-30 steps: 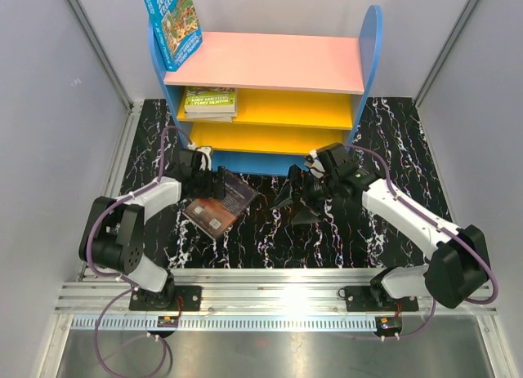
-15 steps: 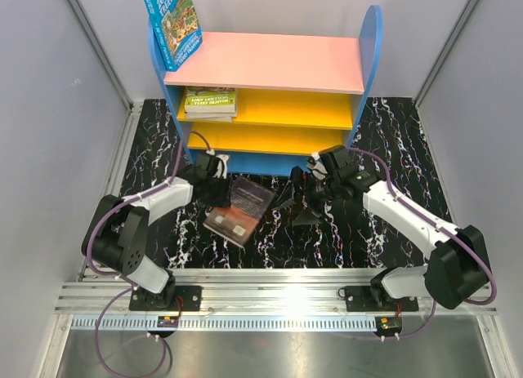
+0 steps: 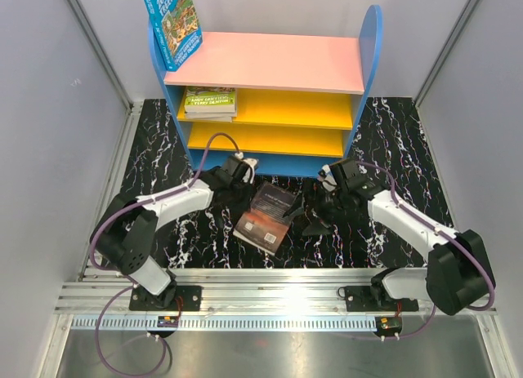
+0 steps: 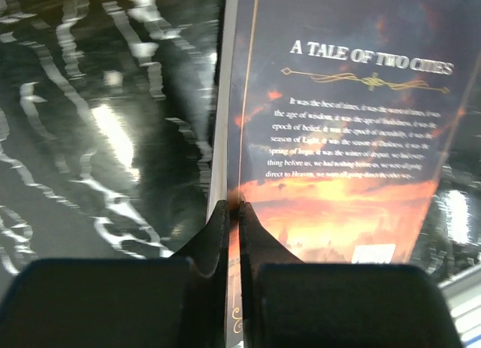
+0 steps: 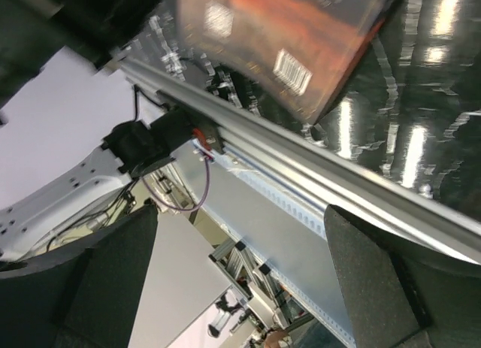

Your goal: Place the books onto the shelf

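The left gripper [image 4: 231, 210] is shut, its tips against the long edge of the Tale of Two Cities paperback [image 3: 266, 218], near the table's [image 3: 392, 149] middle, before the shelf [image 3: 278, 64]. The right gripper [image 3: 304, 215] is standing spread wide just beside it, its wrist view cropping and blurring the cover.

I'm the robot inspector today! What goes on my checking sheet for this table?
Surface: black mat with white marbling.
Job's things: shelf stands at the back; blue book leans on its pink top; yellow-green book lies on the upper yellow board; dark book, "A Tale of Two Cities", is in front of the shelf, over the mat.
Clutter: nothing seen.
Grippers: left gripper has its fingers shut against the dark book's edge; right gripper is open beside that book, holding nothing.
Cables: purple cables run along both arms, one looping near the shelf's foot.
Surroundings: grey walls; metal rail at the near edge.
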Motion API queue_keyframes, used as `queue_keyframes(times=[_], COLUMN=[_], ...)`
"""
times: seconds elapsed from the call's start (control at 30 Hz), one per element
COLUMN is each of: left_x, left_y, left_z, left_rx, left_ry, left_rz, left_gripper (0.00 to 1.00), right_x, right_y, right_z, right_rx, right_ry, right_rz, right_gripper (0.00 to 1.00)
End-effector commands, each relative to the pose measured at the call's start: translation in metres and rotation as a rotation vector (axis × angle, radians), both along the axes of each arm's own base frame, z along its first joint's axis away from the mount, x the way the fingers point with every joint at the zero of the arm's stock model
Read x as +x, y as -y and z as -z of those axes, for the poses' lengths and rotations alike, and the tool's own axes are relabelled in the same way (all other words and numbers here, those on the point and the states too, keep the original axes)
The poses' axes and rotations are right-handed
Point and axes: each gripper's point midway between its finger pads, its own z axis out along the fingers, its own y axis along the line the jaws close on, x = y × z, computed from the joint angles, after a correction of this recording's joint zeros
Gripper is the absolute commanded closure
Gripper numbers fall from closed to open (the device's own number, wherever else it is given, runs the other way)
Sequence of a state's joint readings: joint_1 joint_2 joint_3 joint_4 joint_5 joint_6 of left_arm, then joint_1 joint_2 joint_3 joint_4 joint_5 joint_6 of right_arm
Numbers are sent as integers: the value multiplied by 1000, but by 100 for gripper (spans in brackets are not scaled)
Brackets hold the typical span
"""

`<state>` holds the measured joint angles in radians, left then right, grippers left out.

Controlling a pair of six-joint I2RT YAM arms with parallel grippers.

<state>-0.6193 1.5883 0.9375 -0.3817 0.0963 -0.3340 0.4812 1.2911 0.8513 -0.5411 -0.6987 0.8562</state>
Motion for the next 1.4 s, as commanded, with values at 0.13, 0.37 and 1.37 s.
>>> queue_keyframes(times=[0.13,0.37,1.37], left_x=[-16,-50,-30], left_y=[58,92,61], left_z=[-37,-40,-73], left_rx=[-145,-306,-255], left_ry=[2,-95,-74], left_rz=[46,62,-116], left_gripper=[100,100,30], right_x=[-2,-5,-23], right_y=[20,41,51], right_z=[66,114,97], right_rx=[-72,-222,-79], right_ry=[-59,-87,41], right_rz=[54,115,271], right_gripper=[0,0,0])
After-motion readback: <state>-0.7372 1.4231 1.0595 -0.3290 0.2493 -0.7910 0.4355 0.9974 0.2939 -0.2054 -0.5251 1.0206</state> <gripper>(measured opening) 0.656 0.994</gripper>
